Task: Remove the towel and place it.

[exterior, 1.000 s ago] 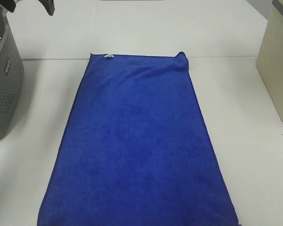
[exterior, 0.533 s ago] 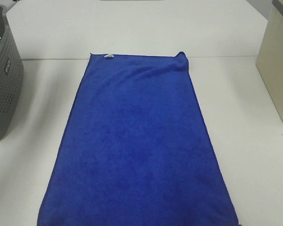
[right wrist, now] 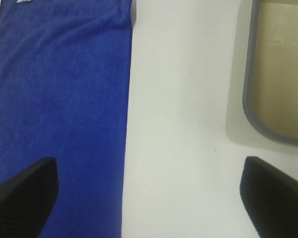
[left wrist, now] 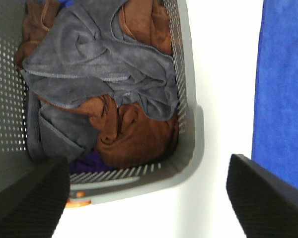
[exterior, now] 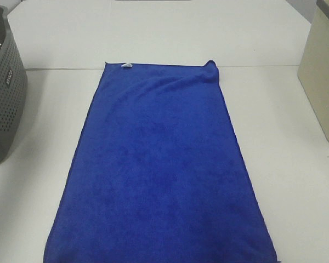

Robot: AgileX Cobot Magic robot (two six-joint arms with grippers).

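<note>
So our left arm has just pulled out of the overhead shot, and both grippers [left wrist: 149,198] [right wrist: 149,198] hang open and empty. The blue towel [exterior: 159,164] lies flat on the table [exterior: 274,120], looks placed. Grey basket [left wrist: 186,99] and beige bin [exterior: 323,76] stay clear.

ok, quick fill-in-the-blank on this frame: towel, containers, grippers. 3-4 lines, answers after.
1. The blue towel lies spread ____ on the white table.
2. The grey perforated basket holds crumpled brown and ____ cloths.
3. The small white tag sits at the towel's ____ edge in the high view.
4. The left gripper and the right gripper both have their jaws ____, holding nothing.

Answers: flat; grey; far; open
</note>
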